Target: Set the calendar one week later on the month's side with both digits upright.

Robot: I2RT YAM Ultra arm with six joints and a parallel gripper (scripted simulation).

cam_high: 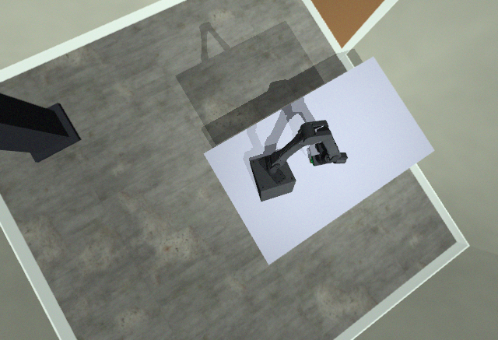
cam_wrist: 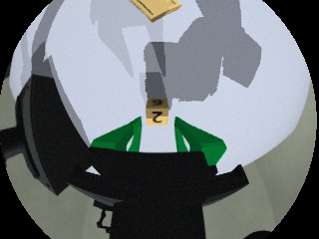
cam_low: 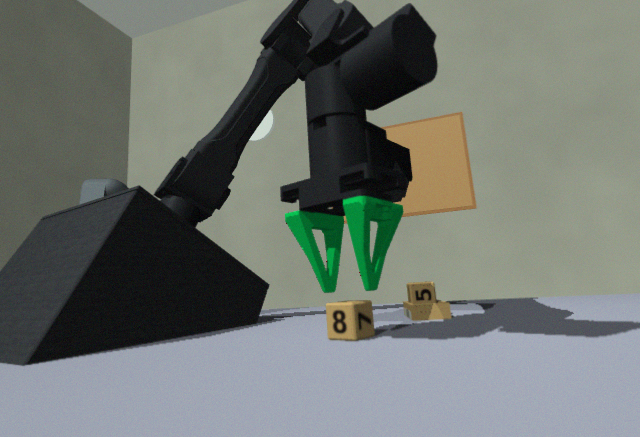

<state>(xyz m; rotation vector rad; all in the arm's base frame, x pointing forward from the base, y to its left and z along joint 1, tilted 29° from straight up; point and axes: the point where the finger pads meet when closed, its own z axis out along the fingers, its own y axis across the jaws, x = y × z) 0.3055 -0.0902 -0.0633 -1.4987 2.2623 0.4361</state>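
Observation:
A wooden cube (cam_low: 349, 321) (cam_wrist: 157, 117) stands flat on the table. In the exterior view it shows an upright 8 and a 7 turned sideways; the wrist view shows a 2 and a 6 or 9, both upside down. My gripper (cam_low: 349, 289) (cam_wrist: 158, 120) is partly open and empty, its green fingertips just above this cube. A second wooden cube (cam_low: 421, 291) rests at the wooden tray (cam_low: 424, 311) farther back, showing a 5 turned sideways. The wrist view shows only a wooden corner (cam_wrist: 159, 7) at its top edge. The month's name is not readable. The arm hides these things in the top view.
The arm's dark base (cam_high: 275, 185) (cam_low: 139, 277) stands on the pale table (cam_high: 373, 127) (cam_low: 155, 396). The second cube and tray are behind the near cube in the exterior view. The arm's shadow falls across the table around them.

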